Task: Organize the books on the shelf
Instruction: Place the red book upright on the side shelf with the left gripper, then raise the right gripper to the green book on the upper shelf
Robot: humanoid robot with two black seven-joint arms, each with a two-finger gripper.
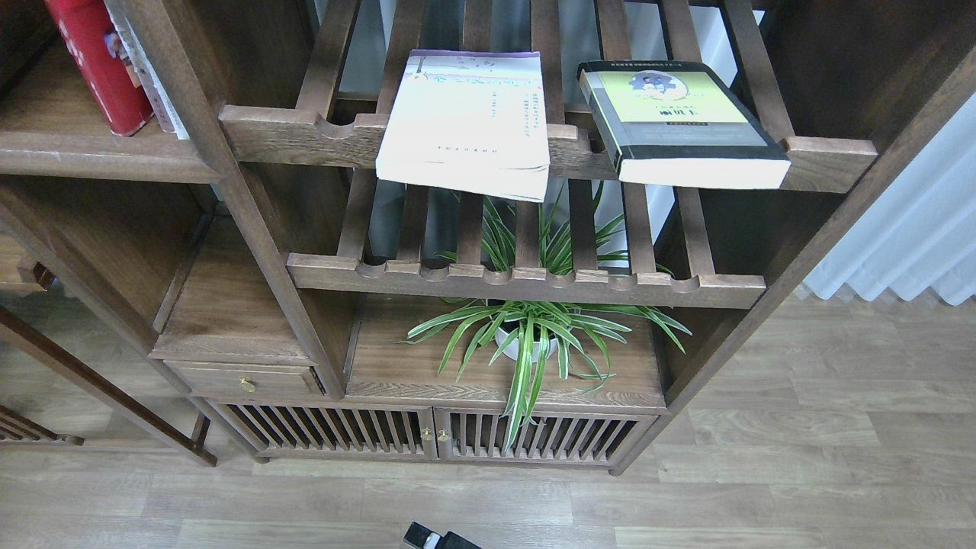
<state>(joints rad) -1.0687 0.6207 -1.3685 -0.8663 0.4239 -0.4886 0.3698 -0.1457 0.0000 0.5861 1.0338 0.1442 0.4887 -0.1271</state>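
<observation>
We see the red book (97,65) upright on the shelf (91,156), the white book (465,122) and black book (679,126) still unshelved, and only the tip of one gripper visible.

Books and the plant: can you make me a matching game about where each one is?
Things:
1. red book
2. white book
3. black-and-yellow-green book
4. potted plant

Places:
A. right side of the top slatted rack
B. standing on the solid plank shelf, far left
C. low down, beneath both slatted racks
D. middle of the top slatted rack, overhanging its front rail

Pairs: 1-B, 2-D, 3-A, 4-C
</observation>
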